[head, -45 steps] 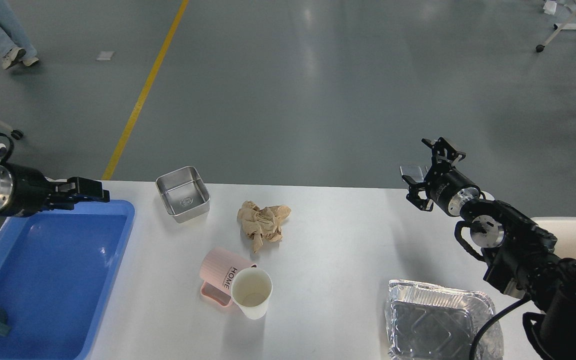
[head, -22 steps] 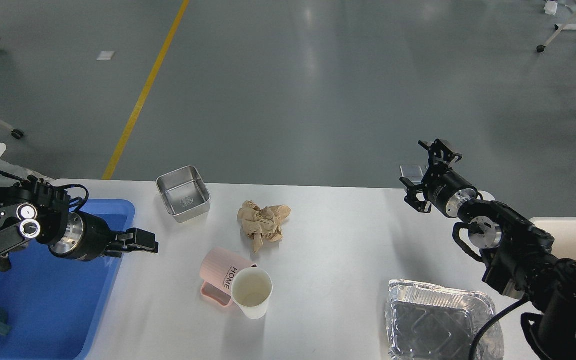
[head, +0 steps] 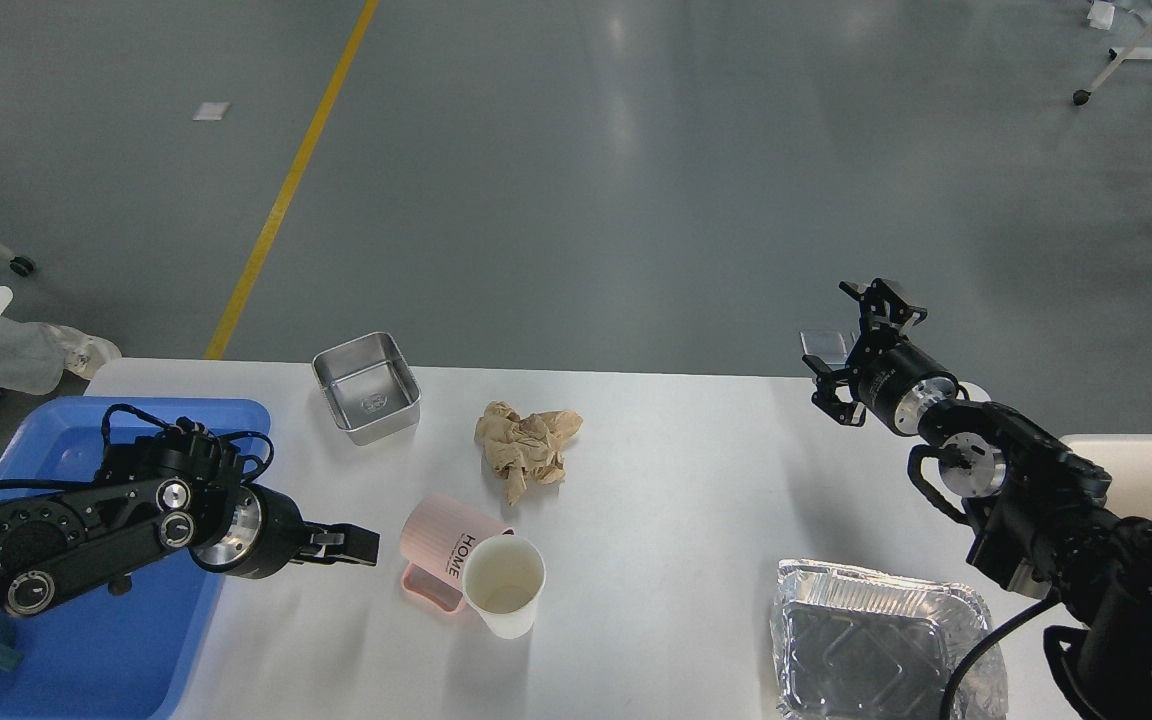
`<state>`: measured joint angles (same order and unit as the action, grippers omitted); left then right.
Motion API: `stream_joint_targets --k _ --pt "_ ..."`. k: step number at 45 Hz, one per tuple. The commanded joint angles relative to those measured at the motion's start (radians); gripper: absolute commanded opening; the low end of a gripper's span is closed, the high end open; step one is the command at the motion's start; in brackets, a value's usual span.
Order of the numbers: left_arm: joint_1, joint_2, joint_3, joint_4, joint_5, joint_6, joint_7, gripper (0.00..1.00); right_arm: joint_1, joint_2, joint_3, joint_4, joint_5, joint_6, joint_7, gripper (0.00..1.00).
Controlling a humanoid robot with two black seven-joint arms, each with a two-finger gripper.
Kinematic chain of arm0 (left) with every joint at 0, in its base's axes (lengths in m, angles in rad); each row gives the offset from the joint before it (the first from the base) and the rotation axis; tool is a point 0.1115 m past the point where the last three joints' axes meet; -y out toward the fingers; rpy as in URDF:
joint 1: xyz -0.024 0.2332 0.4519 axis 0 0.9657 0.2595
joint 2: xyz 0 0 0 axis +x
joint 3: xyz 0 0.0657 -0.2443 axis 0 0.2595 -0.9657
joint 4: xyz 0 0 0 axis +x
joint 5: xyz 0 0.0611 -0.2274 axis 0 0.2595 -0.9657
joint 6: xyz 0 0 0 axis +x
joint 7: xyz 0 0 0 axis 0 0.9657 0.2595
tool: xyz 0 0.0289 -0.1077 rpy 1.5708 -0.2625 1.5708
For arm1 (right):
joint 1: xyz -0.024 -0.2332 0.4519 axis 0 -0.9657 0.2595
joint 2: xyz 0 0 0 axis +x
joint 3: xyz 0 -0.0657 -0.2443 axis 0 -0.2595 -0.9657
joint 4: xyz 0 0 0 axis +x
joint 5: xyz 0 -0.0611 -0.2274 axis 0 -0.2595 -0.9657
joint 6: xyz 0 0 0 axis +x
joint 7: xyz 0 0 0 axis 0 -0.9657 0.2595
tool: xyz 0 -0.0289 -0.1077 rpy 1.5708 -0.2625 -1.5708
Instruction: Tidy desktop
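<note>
White desktop [head: 696, 480] stands on grey floor [head: 636, 180]

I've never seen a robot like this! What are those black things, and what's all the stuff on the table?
Those are the robot's two arms, seen from a camera in its head looking down. Each ends in a claw. The left claw is near a pink mug lying on its side; the right claw hangs over the desktop's far edge. Neither holds anything. Also on the desktop: a paper cup, crumpled paper, a steel box, a foil pan and a blue tray.
</note>
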<state>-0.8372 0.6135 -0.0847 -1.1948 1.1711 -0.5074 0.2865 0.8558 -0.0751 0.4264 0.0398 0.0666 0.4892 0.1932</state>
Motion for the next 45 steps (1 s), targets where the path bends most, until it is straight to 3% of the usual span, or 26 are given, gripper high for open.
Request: stream_joint_targets --k 1,11,28,45 --pt "-0.007 -0.034 0.034 0.004 0.004 0.029 -0.001 0.87 -0.003 -0.003 0.000 0.000 -0.001 0.000 0.000 1.00" --pt "-0.007 0.069 0.036 -0.025 0.012 0.026 -0.017 0.87 -0.001 -0.003 -0.012 0.000 0.001 0.000 0.000 1.00" --pt "0.000 -0.066 0.075 0.023 0.064 0.155 -0.015 0.87 -0.001 0.000 -0.018 0.000 0.001 0.000 0.000 1.00" --pt "-0.013 -0.087 0.128 0.029 0.081 0.162 -0.017 0.82 -0.011 -0.003 -0.018 -0.001 0.001 0.000 0.000 1.00"
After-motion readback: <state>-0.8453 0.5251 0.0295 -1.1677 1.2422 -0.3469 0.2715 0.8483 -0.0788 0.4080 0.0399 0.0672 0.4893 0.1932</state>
